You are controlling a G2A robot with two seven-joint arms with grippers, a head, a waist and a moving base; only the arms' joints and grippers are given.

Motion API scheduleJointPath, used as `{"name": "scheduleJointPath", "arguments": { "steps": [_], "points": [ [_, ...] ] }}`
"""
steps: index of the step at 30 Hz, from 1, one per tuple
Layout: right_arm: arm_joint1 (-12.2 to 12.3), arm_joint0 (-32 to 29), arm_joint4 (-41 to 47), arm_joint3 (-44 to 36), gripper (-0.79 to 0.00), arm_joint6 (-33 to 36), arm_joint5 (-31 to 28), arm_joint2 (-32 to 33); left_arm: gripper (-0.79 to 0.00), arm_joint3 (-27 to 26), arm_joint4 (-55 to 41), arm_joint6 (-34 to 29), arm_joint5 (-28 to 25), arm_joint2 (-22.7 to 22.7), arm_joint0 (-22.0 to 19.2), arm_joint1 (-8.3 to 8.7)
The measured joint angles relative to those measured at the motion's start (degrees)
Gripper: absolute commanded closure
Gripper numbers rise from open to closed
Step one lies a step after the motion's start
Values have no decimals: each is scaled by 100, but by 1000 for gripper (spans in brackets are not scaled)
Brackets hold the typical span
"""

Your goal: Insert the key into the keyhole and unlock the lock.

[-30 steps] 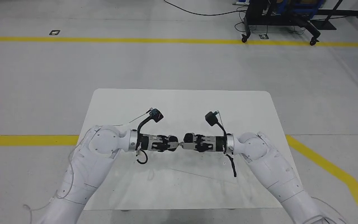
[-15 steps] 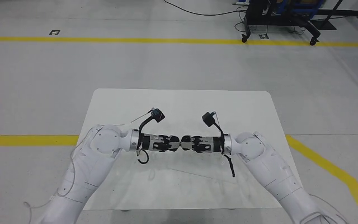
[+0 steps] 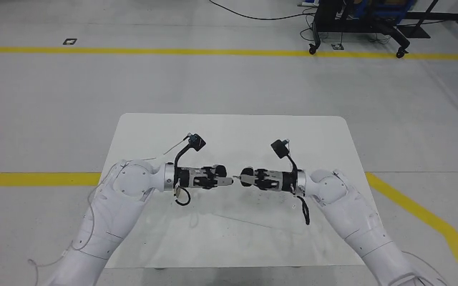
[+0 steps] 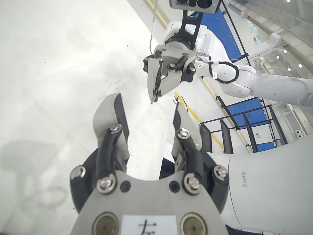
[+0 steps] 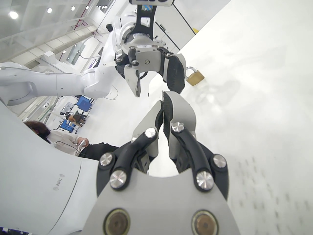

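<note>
In the top view, above the middle of the white table (image 3: 300, 136), the left gripper (image 4: 147, 106) stands at 9 o'clock from the right gripper (image 5: 163, 99) with its fingers spread apart, while the right gripper pinches the thin key (image 4: 154, 96) between closed fingers, and the brass padlock (image 5: 195, 77) lies on the table near the left gripper.

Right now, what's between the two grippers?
In the left wrist view, only the key sticking out of the shut right gripper; the rest of the gap to the open left gripper is empty.
</note>
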Motion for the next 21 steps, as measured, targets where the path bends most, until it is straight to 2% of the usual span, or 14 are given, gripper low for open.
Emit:
{"name": "scheduleJointPath", "arguments": {
  "steps": [4, 11, 13, 16, 21],
  "points": [
    [43, 55, 477, 191, 0, 37, -68, 169, -785, 0, 0, 0, 1, 0, 0, 0],
    [42, 60, 480, 195, 0, 45, -59, 165, -785, -45, 40, 18, 30, 17, -17, 2],
    [42, 60, 480, 195, 0, 44, -59, 165, -785, -416, 462, 235, 272, 3, -28, 22],
    [42, 60, 481, 195, 0, 44, -60, 165, -785, -1276, 1657, 563, 904, -408, 257, 145],
    [42, 60, 481, 196, 0, 44, -60, 165, -785, -3155, 3767, 239, 2486, -1743, 1433, 446]
  ]
}}
